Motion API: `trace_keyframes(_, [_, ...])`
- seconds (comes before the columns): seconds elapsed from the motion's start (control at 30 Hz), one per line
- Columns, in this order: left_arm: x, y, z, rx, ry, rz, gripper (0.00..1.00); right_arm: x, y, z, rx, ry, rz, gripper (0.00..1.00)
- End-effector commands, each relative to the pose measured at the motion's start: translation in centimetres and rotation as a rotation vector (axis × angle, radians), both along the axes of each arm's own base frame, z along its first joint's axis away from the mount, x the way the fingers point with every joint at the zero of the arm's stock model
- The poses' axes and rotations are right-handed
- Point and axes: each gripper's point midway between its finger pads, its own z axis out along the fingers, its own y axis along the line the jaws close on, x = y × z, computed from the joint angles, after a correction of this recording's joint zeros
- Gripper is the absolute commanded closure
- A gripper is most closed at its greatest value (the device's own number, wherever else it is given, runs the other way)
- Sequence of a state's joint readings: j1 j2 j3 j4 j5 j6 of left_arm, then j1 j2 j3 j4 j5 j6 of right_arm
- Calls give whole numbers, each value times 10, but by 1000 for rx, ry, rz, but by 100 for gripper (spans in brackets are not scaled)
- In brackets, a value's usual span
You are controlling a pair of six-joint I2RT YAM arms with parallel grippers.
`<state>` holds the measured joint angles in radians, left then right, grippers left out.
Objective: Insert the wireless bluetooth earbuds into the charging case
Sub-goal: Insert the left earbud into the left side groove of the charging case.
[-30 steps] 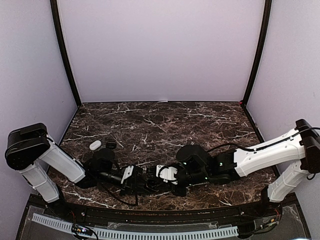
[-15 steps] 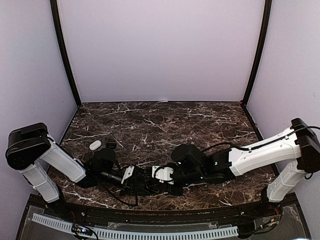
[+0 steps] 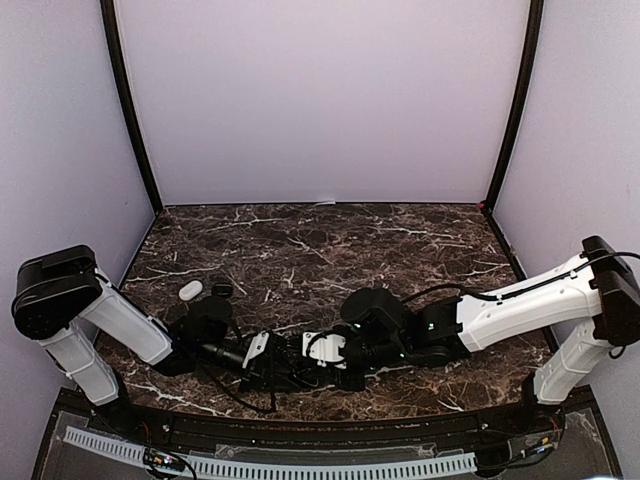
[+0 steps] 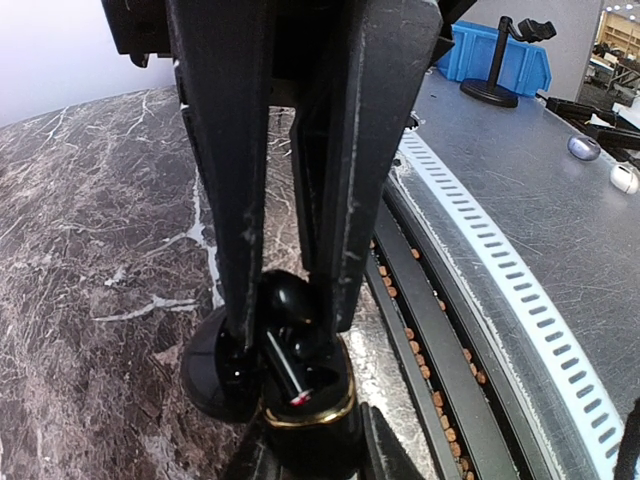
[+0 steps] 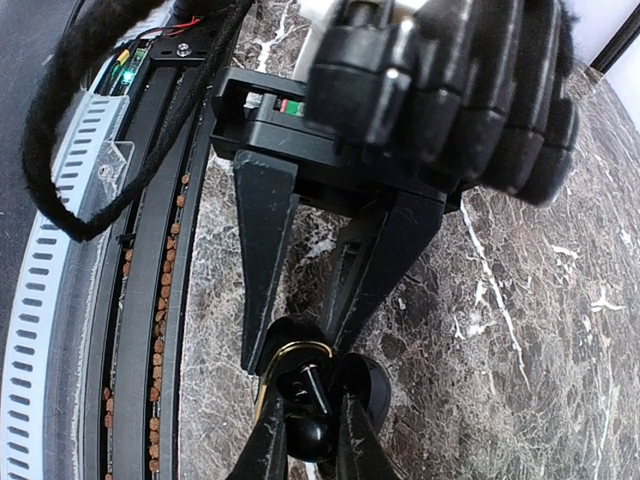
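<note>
The black charging case (image 4: 318,432) with a gold rim (image 5: 283,352) stands open near the table's front edge, its round lid (image 4: 212,362) hanging to one side. My left gripper (image 4: 312,447) is shut on the case body. My right gripper (image 5: 310,440) is shut on a glossy black earbud (image 5: 312,437). That earbud's stem (image 4: 285,372) reaches down inside the case's mouth. In the top view the left gripper (image 3: 296,362) and right gripper (image 3: 326,360) meet tip to tip, and the case and bud are hidden between them.
A white oval case (image 3: 190,290) and a small black item (image 3: 222,290) lie on the marble behind the left arm. A slotted cable track (image 4: 500,290) runs along the table's front edge, right beside the grippers. Purple walls close in the back and both sides.
The right arm has shifted a little to the left, bringing its gripper closer against the left gripper. The left arm has stayed still. Both grips are unchanged.
</note>
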<state>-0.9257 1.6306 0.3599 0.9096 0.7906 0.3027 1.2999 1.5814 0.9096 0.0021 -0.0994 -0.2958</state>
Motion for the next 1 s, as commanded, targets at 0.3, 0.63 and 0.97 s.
trace_keyframes(0.3, [-9,-6,7,-9,42,-78,93,1,12,0,-34,-56,23,100])
trace_keyframes(0.63, [-27,-7,10,1,160,-192,93,-21,11,-11,-100,-160,104,100])
trace_keyframes(0.97, [-38,-5,16,-9,223,-269,92,-44,10,-5,-85,-296,194,100])
